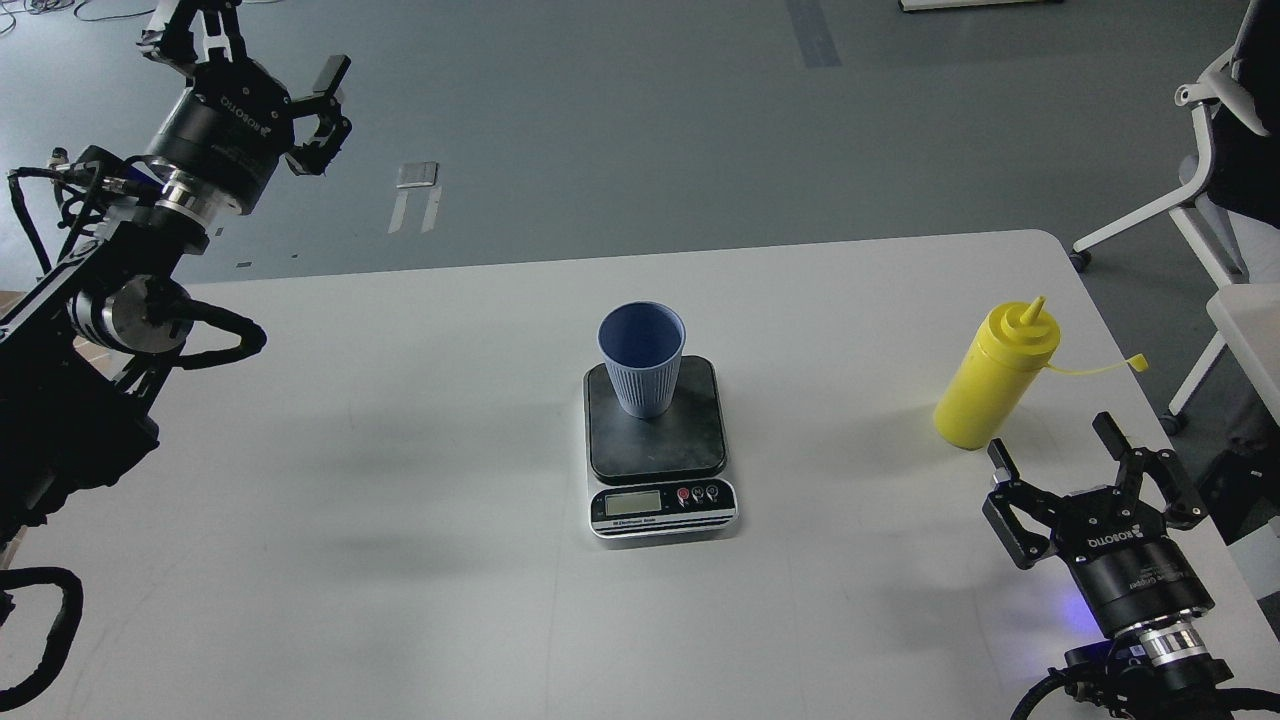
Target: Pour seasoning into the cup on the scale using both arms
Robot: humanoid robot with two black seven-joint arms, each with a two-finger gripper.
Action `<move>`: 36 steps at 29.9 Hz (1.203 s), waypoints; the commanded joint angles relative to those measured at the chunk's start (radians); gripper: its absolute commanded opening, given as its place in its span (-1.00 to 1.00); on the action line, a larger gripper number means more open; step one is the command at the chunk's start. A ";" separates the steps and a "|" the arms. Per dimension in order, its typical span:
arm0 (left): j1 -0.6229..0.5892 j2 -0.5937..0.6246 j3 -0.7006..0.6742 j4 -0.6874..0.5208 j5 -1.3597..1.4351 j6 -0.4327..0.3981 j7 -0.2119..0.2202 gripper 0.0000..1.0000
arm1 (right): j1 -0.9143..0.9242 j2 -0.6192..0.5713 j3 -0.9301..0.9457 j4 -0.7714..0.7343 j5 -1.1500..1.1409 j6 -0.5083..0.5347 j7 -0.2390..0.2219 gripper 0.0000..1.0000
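Ahead, the cup (641,358) stands on the scale (660,450) mid-bench (350,450). Nearby at right, the seasoning (995,380) stands upright just beyond my right pincer (1088,460), spread and empty. My left pincer (270,95) (raised, well apart) is spread too. A chair (1200,180) stands beyond the bench corner.

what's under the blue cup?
The cup stands upright on the scale, on the back part of its dark platform. The patch beneath its base is hidden.

Left gripper (262,75) raised, fingers spread; right gripper (1085,462) low, spread.
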 commanded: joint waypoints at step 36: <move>-0.003 0.012 0.001 0.002 0.002 0.000 0.000 0.95 | 0.190 -0.365 0.099 0.250 0.016 0.004 -0.003 0.99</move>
